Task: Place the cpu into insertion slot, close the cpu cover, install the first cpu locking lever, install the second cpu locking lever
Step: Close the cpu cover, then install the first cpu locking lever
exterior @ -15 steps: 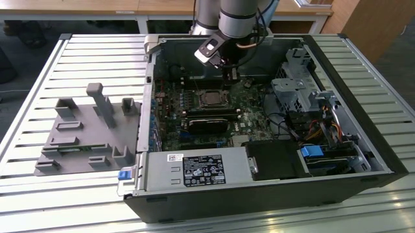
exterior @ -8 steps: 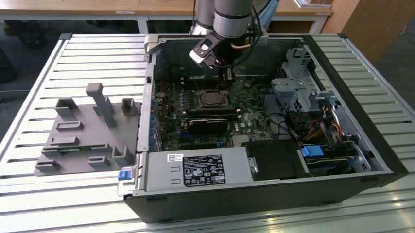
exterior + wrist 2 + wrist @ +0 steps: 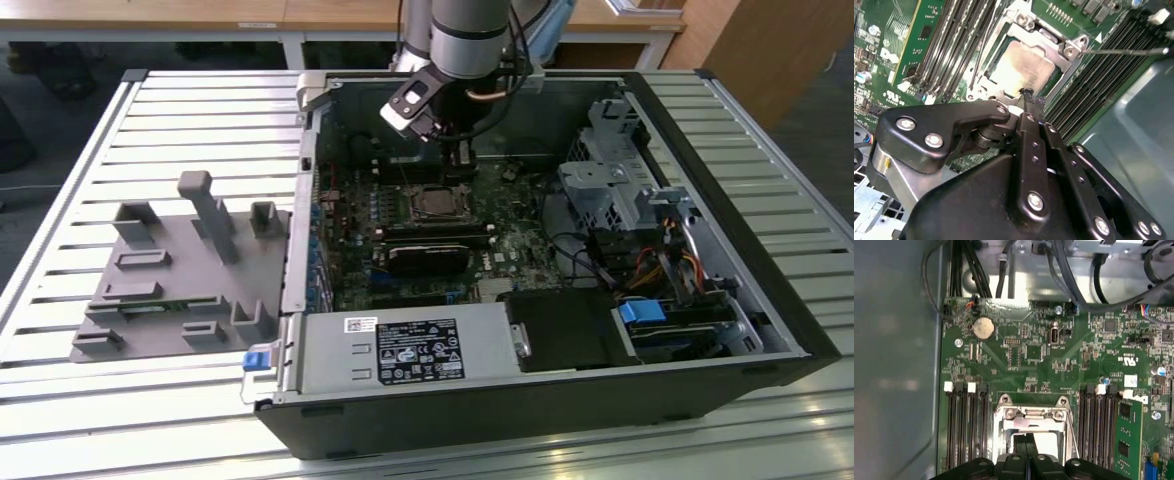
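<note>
Inside the open black computer case (image 3: 534, 425), which lies on a slatted metal table (image 3: 80, 400), the arm reaches down over the green motherboard (image 3: 1044, 355). The gripper (image 3: 1029, 97) hangs just above the insertion slot (image 3: 434, 203). Its black fingers (image 3: 1026, 130) are pressed together, with nothing visible between them. In the first wrist view the same closed tips (image 3: 1027, 452) sit right over the socket. The cpu (image 3: 1021, 65) lies flat in the slot, its dull tan top showing through the cut-out of the cpu cover (image 3: 1021, 31). The silver frame of the cover lies down around the chip. A thin metal locking lever (image 3: 1124, 50) runs from the socket's corner out over the black memory slots (image 3: 1104, 65). More memory slots (image 3: 966, 425) flank the socket's other side, and a green memory module (image 3: 1130, 432) stands near them. A round coin cell (image 3: 983, 328) sits farther up the board, which bears fine white printed markings. In the exterior view a silver power supply (image 3: 334, 355) carries a black-and-white printed label (image 3: 418, 352). A grey parts fixture (image 3: 174, 270) rests on the table at the exterior view's left of the case.
</note>
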`<state>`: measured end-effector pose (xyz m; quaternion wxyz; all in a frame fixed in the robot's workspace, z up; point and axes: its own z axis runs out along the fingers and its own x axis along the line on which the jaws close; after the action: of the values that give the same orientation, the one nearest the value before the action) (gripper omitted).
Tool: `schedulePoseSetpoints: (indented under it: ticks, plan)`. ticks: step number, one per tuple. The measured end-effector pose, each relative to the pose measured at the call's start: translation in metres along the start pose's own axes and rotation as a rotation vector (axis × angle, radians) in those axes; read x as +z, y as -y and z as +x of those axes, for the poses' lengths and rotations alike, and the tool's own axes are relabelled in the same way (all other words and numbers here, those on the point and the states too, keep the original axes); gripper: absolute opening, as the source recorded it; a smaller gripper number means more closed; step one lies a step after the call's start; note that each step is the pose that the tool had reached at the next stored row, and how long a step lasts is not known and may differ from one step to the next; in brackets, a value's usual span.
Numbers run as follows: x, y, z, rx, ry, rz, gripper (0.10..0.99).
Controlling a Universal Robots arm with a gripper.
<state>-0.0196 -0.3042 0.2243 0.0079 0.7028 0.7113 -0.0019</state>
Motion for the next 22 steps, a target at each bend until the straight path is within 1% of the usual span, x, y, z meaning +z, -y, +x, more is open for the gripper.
schedulePoseSetpoints:
  ticks: [8,13,15,18,22]
  plan:
    - [-0.0001,0.0091,0.0001,0.0,0.0,0.0,0.106]
    - [-0.0002,0.0097,0.0001,0.0,0.0,0.0,0.106]
    - [-0.0013,0.0097,0.0,0.0,0.0002,0.0,0.106]
    - [-0.0056,0.0097,0.0,0.0,0.0,0.001,0.106]
    - [-0.0164,0.0096,-0.0001,0.0,-0.0001,0.003,0.106]
